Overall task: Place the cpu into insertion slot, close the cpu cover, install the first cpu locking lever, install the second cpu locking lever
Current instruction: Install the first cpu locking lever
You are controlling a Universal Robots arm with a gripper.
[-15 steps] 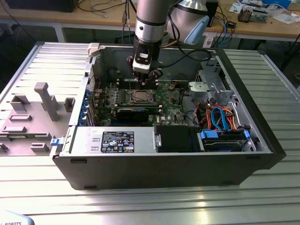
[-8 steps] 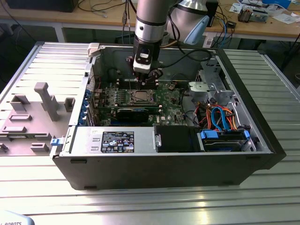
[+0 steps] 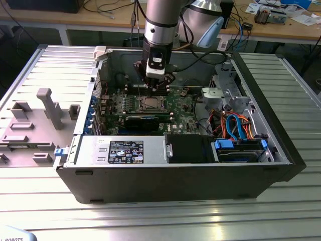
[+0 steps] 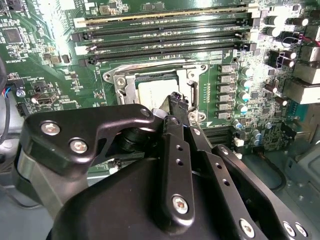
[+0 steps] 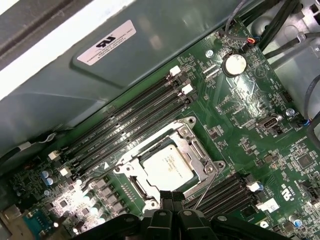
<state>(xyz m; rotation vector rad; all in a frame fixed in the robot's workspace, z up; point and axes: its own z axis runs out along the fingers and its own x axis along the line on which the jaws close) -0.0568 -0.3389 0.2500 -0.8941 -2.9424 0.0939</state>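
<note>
The cpu [image 5: 167,167] lies flat in the insertion slot [image 5: 131,186] on the green board, silvery top up. The cpu cover [image 5: 199,162] is down around it, its window framing the chip. A thin wire locking lever [image 5: 204,189] slants up beside the socket and ends close to my fingertips. Another lever [image 4: 150,67] runs along the socket's memory-slot side. My gripper [image 5: 173,198] hovers just over the socket's edge, fingers pressed together with nothing seen between them. In the exterior view the gripper [image 3: 154,86] hangs above the cpu [image 3: 150,104]. The second wrist view shows the fingertips [image 4: 176,100] over the cpu [image 4: 152,92].
Long black memory slots [image 5: 130,125] run beside the socket. A black card [image 3: 145,120] stands in front of it. The case wall [image 3: 165,175], a power supply [image 3: 125,150] and a drive bay with orange and blue cables [image 3: 235,128] surround the board. A grey fixture [image 3: 35,125] sits outside at the exterior view's left.
</note>
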